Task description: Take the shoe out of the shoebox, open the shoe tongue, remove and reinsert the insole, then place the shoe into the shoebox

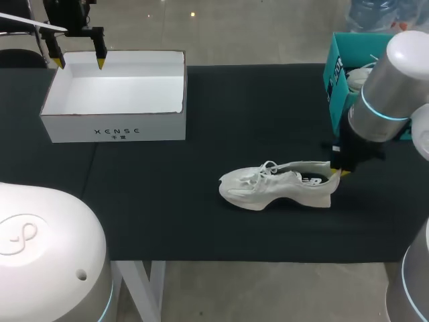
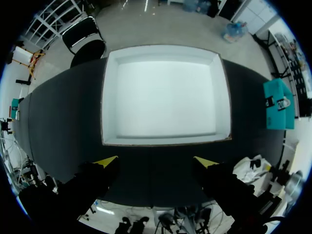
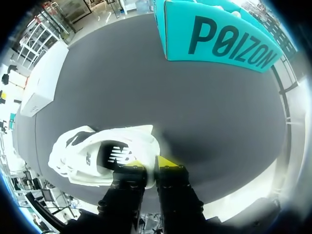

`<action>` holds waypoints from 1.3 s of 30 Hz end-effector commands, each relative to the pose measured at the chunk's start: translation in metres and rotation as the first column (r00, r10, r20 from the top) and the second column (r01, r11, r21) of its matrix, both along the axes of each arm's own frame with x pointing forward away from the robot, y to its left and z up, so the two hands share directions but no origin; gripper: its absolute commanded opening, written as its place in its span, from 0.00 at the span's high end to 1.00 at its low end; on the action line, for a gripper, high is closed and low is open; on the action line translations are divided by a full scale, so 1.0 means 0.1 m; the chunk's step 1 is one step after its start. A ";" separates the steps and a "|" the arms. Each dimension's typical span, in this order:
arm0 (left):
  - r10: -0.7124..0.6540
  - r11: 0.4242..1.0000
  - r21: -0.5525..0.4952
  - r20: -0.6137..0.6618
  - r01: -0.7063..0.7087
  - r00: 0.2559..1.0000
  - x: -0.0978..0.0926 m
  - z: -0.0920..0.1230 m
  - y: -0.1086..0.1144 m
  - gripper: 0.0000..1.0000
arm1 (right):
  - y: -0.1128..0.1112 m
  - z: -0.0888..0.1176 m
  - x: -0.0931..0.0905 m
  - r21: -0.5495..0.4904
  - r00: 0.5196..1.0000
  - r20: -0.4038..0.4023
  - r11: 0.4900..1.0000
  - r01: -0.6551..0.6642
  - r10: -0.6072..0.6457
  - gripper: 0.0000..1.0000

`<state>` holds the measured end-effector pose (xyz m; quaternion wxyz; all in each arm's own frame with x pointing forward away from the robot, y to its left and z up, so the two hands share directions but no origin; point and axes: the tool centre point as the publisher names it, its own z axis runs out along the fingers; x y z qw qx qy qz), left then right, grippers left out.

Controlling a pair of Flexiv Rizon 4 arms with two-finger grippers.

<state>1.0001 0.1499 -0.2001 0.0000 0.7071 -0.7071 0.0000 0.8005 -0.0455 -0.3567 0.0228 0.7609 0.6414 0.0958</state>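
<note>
A white shoe (image 1: 275,186) stands on its sole on the black table, toe toward the white shoebox (image 1: 114,124), with its dark printed insole (image 1: 310,180) showing in the opening. My right gripper (image 1: 337,172) is at the heel. In the right wrist view the shoe (image 3: 83,156) lies to the left of the right gripper (image 3: 151,164), whose fingers pinch the heel wall just behind the insole (image 3: 114,153). My left gripper (image 1: 80,62) hangs open above the back left of the shoebox. The left wrist view shows the left gripper (image 2: 155,161) with nothing between its tips, over the empty shoebox (image 2: 105,97).
A teal box (image 1: 333,74) stands at the table's back right with something white inside; in the right wrist view the teal box (image 3: 219,39) is ahead of the gripper. Black mat lies between the two boxes.
</note>
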 end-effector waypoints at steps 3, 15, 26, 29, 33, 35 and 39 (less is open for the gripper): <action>0.000 1.000 0.000 0.000 0.000 1.000 0.00 0.00 0.00 0.00 | -0.01 -0.01 0.03 0.005 1.000 -0.007 1.000 0.007 -0.007 0.00; 0.000 1.000 0.000 0.000 0.000 1.000 0.00 0.00 0.00 0.00 | -0.10 0.47 0.11 0.080 0.976 0.055 0.973 -0.217 0.213 0.00; 0.000 1.000 0.000 0.000 0.000 1.000 0.00 0.00 0.00 0.00 | -0.39 0.77 -0.09 -0.018 0.544 0.103 0.549 -0.836 0.832 0.00; 0.000 1.000 0.000 0.000 0.000 1.000 0.00 0.00 0.00 0.00 | -0.39 0.77 -0.09 -0.018 0.544 0.103 0.549 -0.836 0.832 0.00; 0.000 1.000 0.000 0.000 0.000 1.000 0.00 0.00 0.00 0.00 | -0.39 0.77 -0.09 -0.018 0.544 0.103 0.549 -0.836 0.832 0.00; 0.000 1.000 0.000 0.000 0.000 1.000 0.00 0.00 0.00 0.00 | -0.39 0.77 -0.09 -0.018 0.544 0.103 0.549 -0.836 0.832 0.00; 0.000 1.000 0.000 0.000 0.000 1.000 0.00 0.00 0.00 0.00 | -0.39 0.77 -0.09 -0.018 0.544 0.103 0.549 -0.836 0.832 0.00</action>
